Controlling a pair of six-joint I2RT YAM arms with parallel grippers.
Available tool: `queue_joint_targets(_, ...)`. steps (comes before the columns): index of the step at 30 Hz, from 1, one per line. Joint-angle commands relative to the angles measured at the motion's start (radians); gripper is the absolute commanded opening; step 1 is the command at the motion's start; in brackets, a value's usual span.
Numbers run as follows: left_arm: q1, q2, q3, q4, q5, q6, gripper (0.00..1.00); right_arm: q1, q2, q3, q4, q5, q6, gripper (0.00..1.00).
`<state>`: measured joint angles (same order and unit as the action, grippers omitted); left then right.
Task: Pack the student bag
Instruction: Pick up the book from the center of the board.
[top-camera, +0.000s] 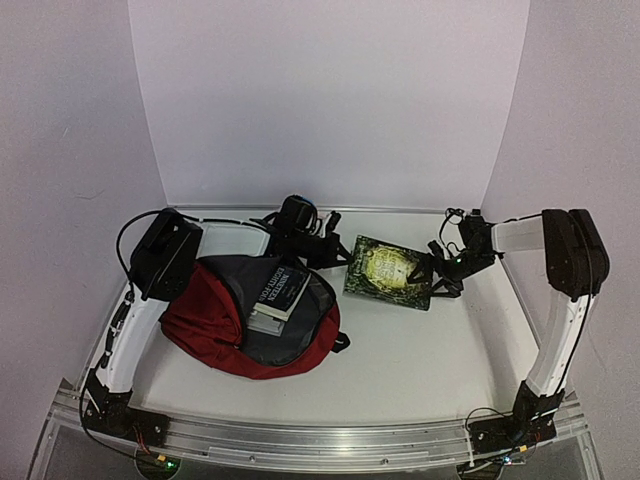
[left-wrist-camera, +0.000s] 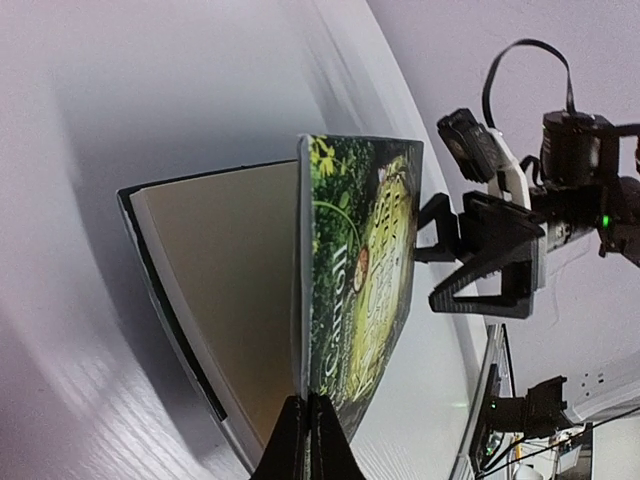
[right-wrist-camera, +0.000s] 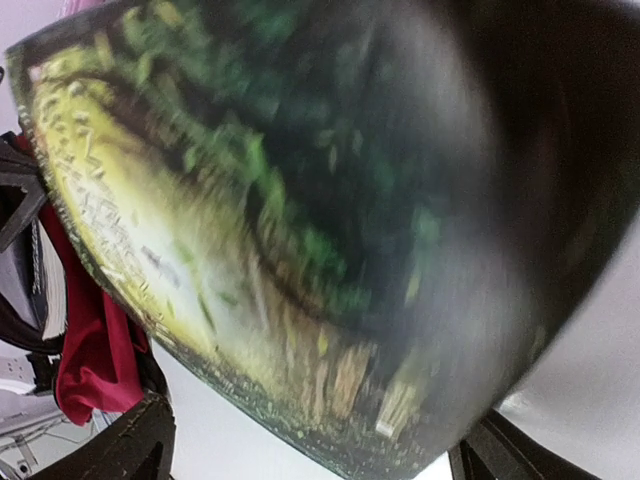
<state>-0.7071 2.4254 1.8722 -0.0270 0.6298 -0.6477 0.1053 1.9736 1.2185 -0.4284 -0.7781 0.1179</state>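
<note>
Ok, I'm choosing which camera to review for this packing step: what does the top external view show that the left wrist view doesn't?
Only the top external view shows the dark red fabric backpack, lying open with a dark paperback book in it. Only the left wrist view shows the left gripper shut on the cover edge of the green illustrated book, with the cream pages exposed. Both show that green book and the open right gripper beside it.

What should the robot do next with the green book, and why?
Probably the left gripper should pull the green book toward the student bag: it pinches the cover, the right gripper is open, and the bag lies unzipped.
</note>
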Motion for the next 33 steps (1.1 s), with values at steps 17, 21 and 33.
queue_joint_targets(17,0.002,-0.066,-0.045,0.093,0.085,-0.091,0.0,-0.048,0.018,0.007,-0.145,-0.135,-0.182,0.98)
queue_joint_targets(21,0.003,-0.051,-0.035,0.11,0.097,-0.114,0.0,-0.048,0.065,-0.011,-0.075,-0.22,-0.102,0.92)
queue_joint_targets(33,0.01,-0.03,-0.046,0.106,0.09,-0.117,0.0,-0.048,-0.018,-0.038,0.03,-0.305,0.016,0.19)
